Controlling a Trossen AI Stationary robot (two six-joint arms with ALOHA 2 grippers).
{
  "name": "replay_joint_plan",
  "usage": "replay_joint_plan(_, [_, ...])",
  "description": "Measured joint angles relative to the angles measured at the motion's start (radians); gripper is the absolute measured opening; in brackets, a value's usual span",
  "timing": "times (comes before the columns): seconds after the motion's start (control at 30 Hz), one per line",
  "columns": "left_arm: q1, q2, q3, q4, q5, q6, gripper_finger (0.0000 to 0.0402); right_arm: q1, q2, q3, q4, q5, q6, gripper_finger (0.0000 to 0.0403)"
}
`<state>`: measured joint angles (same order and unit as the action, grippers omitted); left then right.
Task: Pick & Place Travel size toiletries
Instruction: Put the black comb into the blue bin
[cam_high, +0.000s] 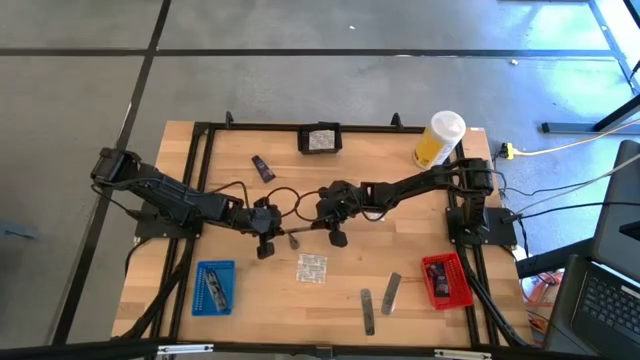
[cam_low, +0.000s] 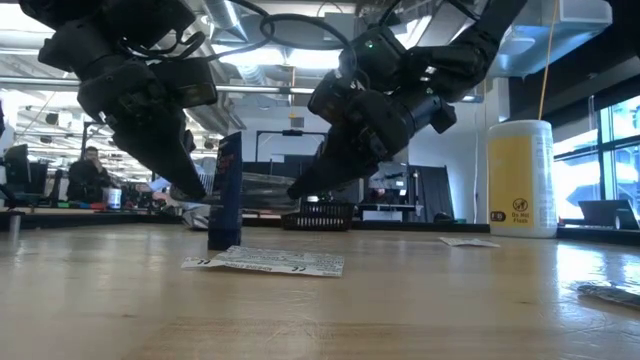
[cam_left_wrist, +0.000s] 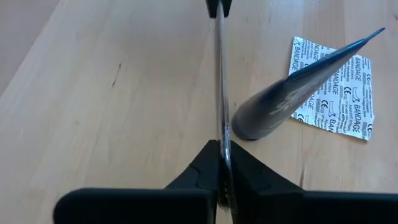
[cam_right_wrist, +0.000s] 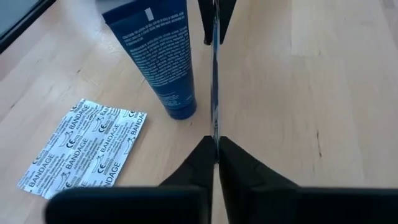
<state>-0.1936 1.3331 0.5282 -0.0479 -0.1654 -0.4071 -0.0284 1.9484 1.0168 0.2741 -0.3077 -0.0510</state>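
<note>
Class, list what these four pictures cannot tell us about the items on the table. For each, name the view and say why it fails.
1. Blue tray contents: too small in the high view.
2. Red tray contents: too small in the high view.
3. Grey stick faces: seen only edge-on in both wrist views, clamped by the left gripper and the right gripper.
4. Dark tube top end: cut off by the edge of the right wrist view.

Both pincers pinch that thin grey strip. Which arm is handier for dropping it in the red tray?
Probably right. The right pincer and left pincer both grip the grey strip, but the red tray lies beside the right arm's base.
</note>
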Motion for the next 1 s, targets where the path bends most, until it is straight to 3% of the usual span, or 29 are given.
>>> replay_joint_plan(0.43, [-0.001,-0.032,0.000,-0.076,0.029,-0.123,0.0005,-0.045,-0.180,0.001,-0.334,0.005,0.058,0.0171])
replay_joint_plan(0.53, [-0.015,-0.084,0.009,-0.159,0.038,-0.190,0.0004,-0.064,-0.216,0.001,-0.419,0.072,0.070,0.0192])
replay_joint_plan(0.7, [-0.058,-0.203,0.103,-0.384,-0.023,-0.253,0.0004,-0.098,-0.239,0.001,-0.492,0.247,0.070,0.0203])
replay_joint_plan(1.0, [-0.184,-0.304,0.272,-0.735,-0.200,-0.535,0.0004,-0.190,-0.239,0.001,-0.533,0.267,0.064,0.0177])
